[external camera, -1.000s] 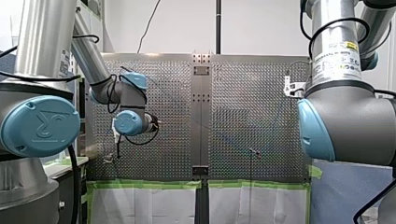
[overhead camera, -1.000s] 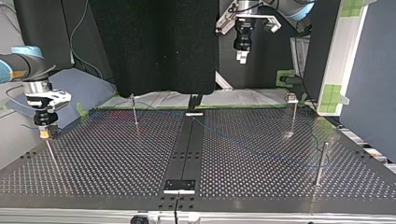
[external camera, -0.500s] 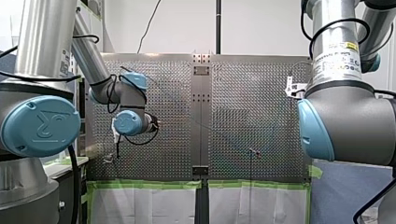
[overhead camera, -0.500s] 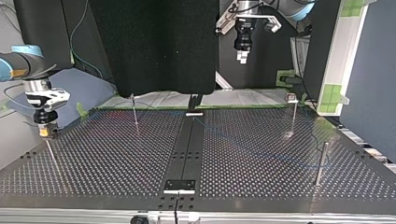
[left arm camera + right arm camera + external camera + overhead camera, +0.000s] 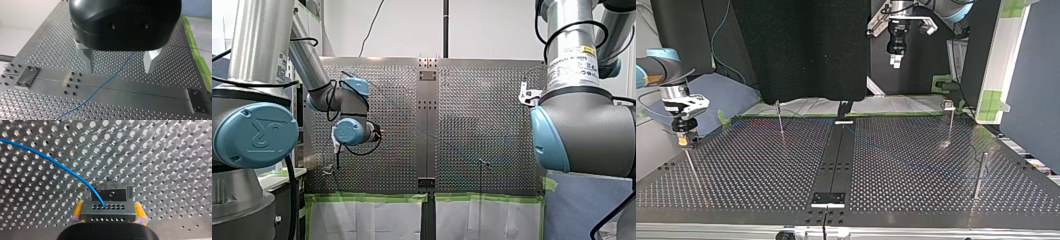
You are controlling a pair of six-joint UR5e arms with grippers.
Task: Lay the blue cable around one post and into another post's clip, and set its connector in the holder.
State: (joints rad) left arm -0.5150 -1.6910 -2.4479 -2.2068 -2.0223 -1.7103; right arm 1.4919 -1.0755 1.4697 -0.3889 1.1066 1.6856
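Little has changed over the last second: in the top view my right pincer (image 5: 683, 140) has lifted a touch at the view's left and hangs just over a thin post (image 5: 691, 167) standing on the worktop (image 5: 761, 175). My left pincer (image 5: 895, 61) sits high above the far edge, well apart from it. In the front view you see my left arm (image 5: 347, 112) reaching over the left half of the perforated plate and my right arm (image 5: 582, 130) filling the right side; neither pincer's opening can be read there. In the left wrist view that pincer's metal fingers (image 5: 86, 58) are spread wide with nothing between them. The blue cable (image 5: 100, 87) lies on the plate below, running out from under the gap between them and across the flat middle strip, touching neither finger. In the right wrist view you see the yellow pads (image 5: 78, 211) closed on the connector (image 5: 108, 213), a grey block with rows of holes. The cable leaves its top and arcs away over the plate. A small grey bracket (image 5: 111, 194) sits just ahead of the block; you cannot tell whether they touch.
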